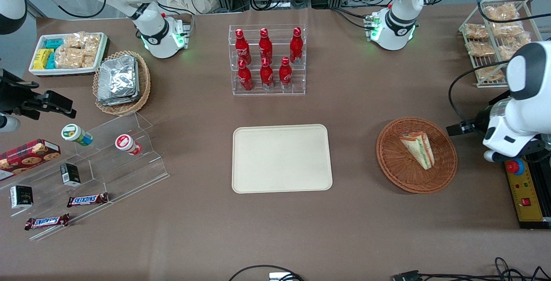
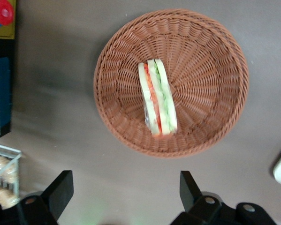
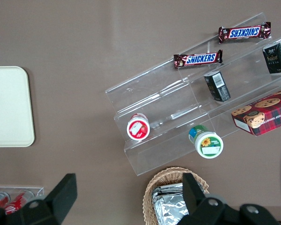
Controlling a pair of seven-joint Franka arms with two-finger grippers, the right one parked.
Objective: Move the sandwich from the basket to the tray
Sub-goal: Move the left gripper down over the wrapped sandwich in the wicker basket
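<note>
Left wrist view shows the tool [image 2: 121,199] released, fingers spread wide, hovering above the table just outside the basket [image 2: 224,117]. Inside it the sandwich [image 2: 157,97] lies with its long axis pointing toward the tool; the tray [image 1: 282,158] sits well apart.

Sandwich [image 1: 418,148]: pale bread w/ red, orange & green stripes inside. Basket [image 1: 400,171] under it: reddish-brown, woven criss-cross. Tray [image 1: 282,159]: plain cream-beige. Table [image 1: 344,100]: flat brown all over. Gripper [image 2: 124,197], up over the table just beside the basket: black fingers, set wide apart. Working arm [image 1: 523,100]: white w/ black bits. Cola bottles [image 1: 267,59]: shiny red w/ white writing, in a clear rack. Other wicker basket [image 1: 144,87]: light tan, w/ silver foil packets [image 1: 117,80]. Snickers bars [image 1: 87,199]: dark brown w/ blue & white letters. Cookie box [image 1: 28,154]: red plaid w/ brown cookies.
</note>
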